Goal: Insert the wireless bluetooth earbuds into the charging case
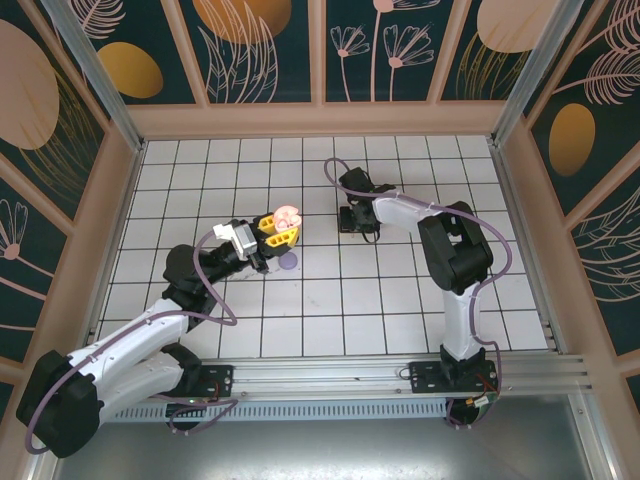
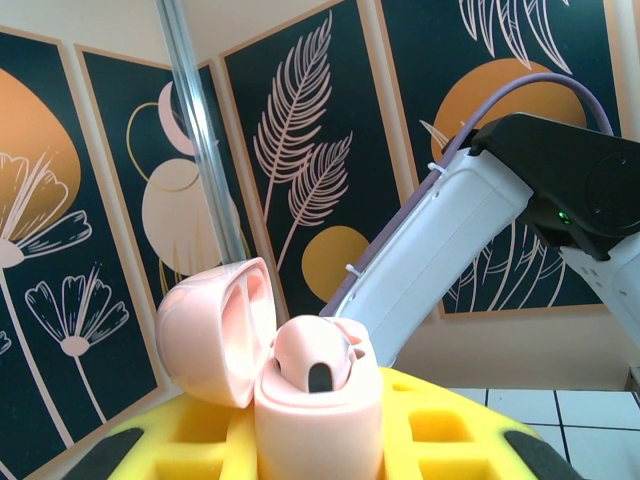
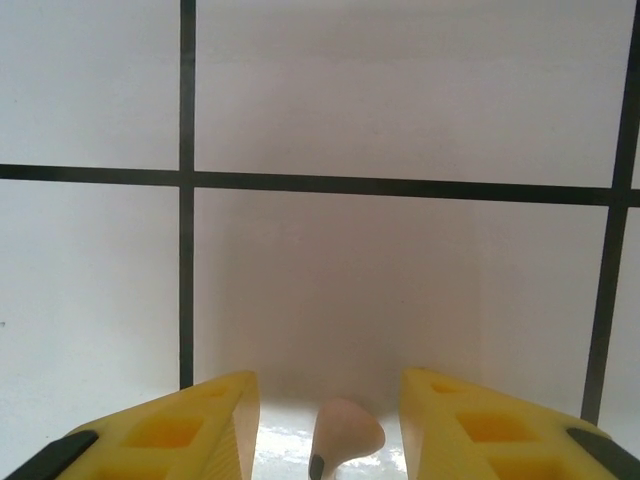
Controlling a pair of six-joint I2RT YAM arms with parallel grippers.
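A pale pink charging case [image 2: 320, 425] stands upright between the yellow fingers of my left gripper [image 2: 320, 462], which is shut on it. Its lid [image 2: 212, 330] hangs open to the left, and one pink earbud [image 2: 312, 362] sits in the case. From above, the case [image 1: 288, 215] is held over the tiles left of centre by the left gripper [image 1: 279, 234]. My right gripper [image 1: 358, 222] is down at the floor further right. Its fingers [image 3: 190, 430] stand apart around a second pink earbud [image 3: 345, 435] lying on a white tile, with a gap on each side.
A small light purple thing [image 1: 288, 262] lies on the tiles just below the left gripper. The right arm's white link [image 2: 450, 240] crosses behind the case. Patterned walls [image 1: 270, 50] enclose the tiled floor.
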